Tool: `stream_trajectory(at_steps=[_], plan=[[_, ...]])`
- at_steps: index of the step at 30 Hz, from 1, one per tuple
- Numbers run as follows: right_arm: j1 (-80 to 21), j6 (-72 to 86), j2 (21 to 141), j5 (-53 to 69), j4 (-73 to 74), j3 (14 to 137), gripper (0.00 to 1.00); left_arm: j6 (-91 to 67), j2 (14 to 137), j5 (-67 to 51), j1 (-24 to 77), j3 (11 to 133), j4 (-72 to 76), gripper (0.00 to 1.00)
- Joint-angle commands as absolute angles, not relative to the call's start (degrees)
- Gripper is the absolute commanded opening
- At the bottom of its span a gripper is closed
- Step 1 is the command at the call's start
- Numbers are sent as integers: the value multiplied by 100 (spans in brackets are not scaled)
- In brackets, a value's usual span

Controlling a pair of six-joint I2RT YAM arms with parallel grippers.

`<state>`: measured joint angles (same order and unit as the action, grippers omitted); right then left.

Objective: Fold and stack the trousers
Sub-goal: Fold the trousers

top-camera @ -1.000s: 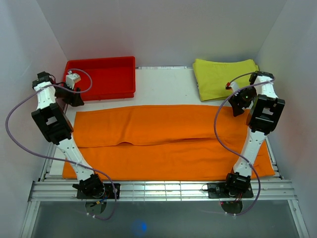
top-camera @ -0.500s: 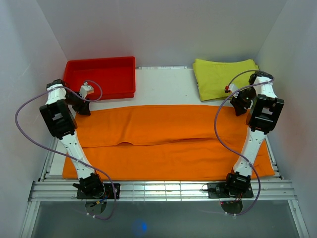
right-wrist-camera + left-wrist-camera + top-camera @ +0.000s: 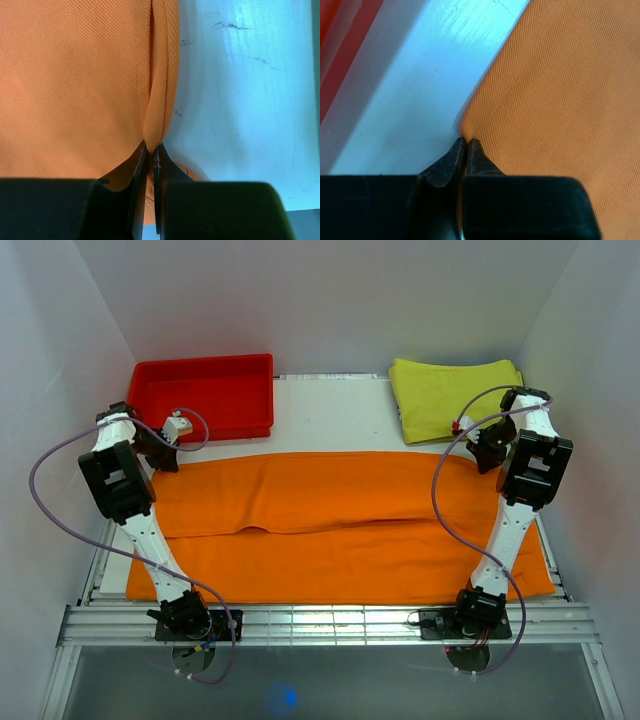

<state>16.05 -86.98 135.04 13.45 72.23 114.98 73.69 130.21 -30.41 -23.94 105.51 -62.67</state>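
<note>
Left gripper (image 3: 465, 142) has its 2 fingers pressed together, and a thin bit of orange cloth is nipped right at the tips. It is pinching the far left corner of the trousers (image 3: 340, 510), just where the cloth meets the bare white table (image 3: 330, 415). Right gripper (image 3: 150, 146) is pressed together too. A small ridge of cloth runs up into its tips, so it is pinching the far right corner.

The trousers lie flat and spread out on the table. Their long way runs from left to right, almost from one side wall to the other. The 2 legs lie side by side, 1 far and 1 near, with a seam line between them.

Both grippers sit on the far long edge, 1 at each end, and all the rest of the cloth lies toward the arm bases. So I think the next move is to lift that far edge and bring it back over the near leg - a fold along the long way. Each arm is next to its own end, so both should move together, or the edge may sag in the middle.

A red tray (image 3: 205, 430) sits behind the left end, close to the left arm, and a yellow-green cloth (image 3: 450, 395) sits behind the right end - both apart from the trousers.
</note>
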Motion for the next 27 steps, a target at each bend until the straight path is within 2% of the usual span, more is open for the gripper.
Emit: stream_trajectory(at_steps=[1,12,21,27], plan=[[1635,-8701,13545,1300,7479,11584,8,7322,12850,-2663,-2426,10293,-6021,0],[1802,-7683,12657,2047,6445,11979,8,5907,12050,-3182,-2435,10318,-4308,0],[2109,-6434,12209,2364,5432,12208,8,4818,12085,-3058,-2435,10836,-2910,0],[2399,-6537,11260,3180,5282,11551,8,4473,11217,-3602,-2592,10373,-2435,0]])
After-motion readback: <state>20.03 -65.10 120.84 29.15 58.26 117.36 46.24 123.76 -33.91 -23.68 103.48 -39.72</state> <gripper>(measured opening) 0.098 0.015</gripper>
